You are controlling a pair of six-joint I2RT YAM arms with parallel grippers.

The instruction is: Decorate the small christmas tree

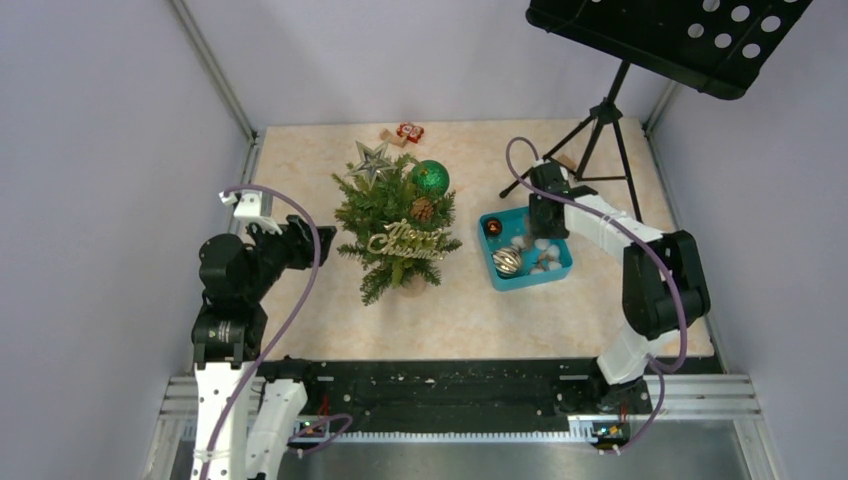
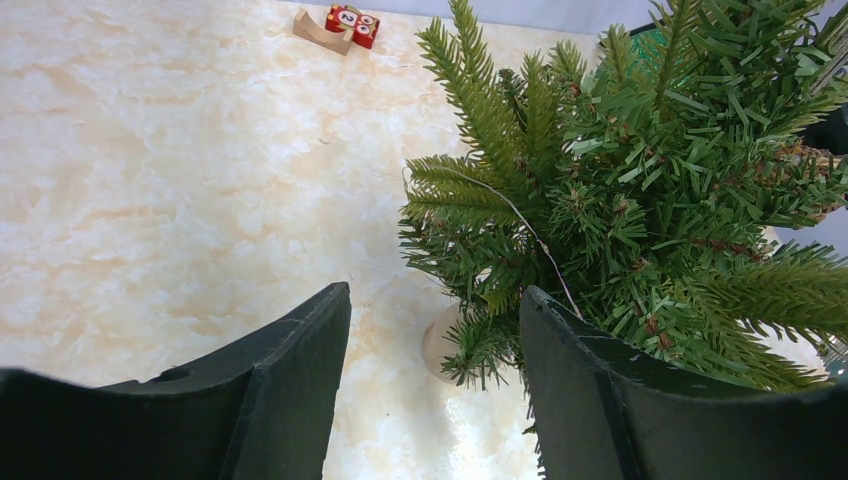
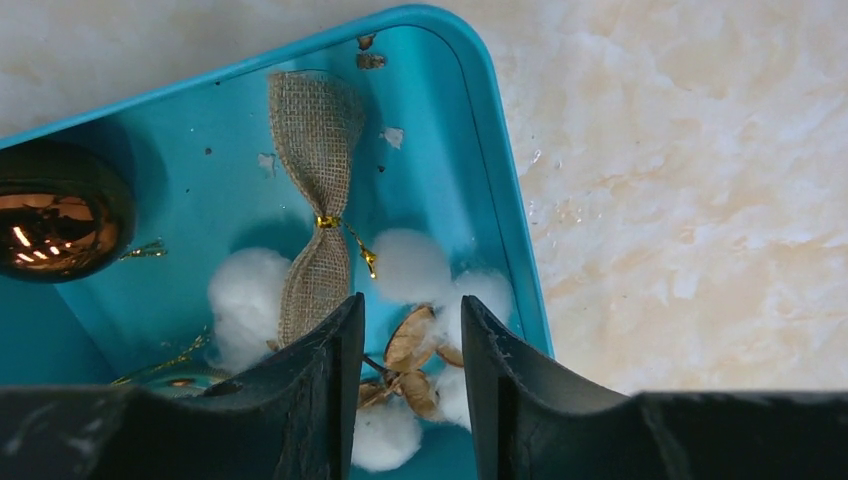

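The small christmas tree (image 1: pixel 398 228) stands mid-table with a silver star (image 1: pixel 370 160), a green ball (image 1: pixel 431 178), a pine cone (image 1: pixel 422 210) and a gold "Merry Christmas" sign (image 1: pixel 405 242) on it. My left gripper (image 1: pixel 300 243) hovers just left of it, open and empty (image 2: pixel 435 290), with the tree's branches (image 2: pixel 620 180) and pale base (image 2: pixel 440 345) ahead. My right gripper (image 1: pixel 545 218) is down in the teal tray (image 1: pixel 490 265). Its jaws (image 3: pixel 412 305) are narrowed on a cotton boll (image 3: pixel 412 345) with brown husks, which lies between the fingers, not yet gripped.
The tray (image 3: pixel 500 180) also holds a burlap bow (image 3: pixel 318 200), a shiny bronze ball (image 3: pixel 55 225) and loose cotton puffs (image 3: pixel 245 295). A red numbered block (image 1: pixel 409 131) lies behind the tree. A black tripod music stand (image 1: pixel 600 120) rises at the back right.
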